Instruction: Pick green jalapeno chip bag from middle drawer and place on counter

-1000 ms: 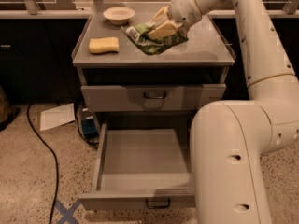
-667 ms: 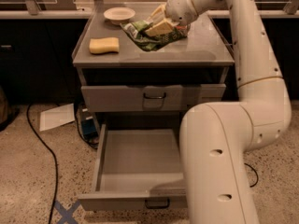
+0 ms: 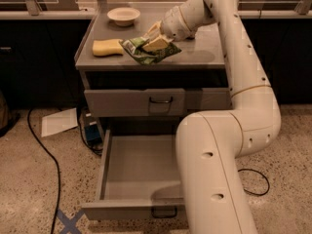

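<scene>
Your gripper [image 3: 155, 42] is clamped on the bag [image 3: 142, 56] near its top, low over the counter [image 3: 204, 50], just right of the sponge [image 3: 108, 47]. Expect light, crinkly, slippery, crushable foil, so grip a crimped edge.

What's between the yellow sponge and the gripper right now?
In the camera view, only the green jalapeno chip bag, held just above the counter beside the sponge, with the gripper over it.
</scene>
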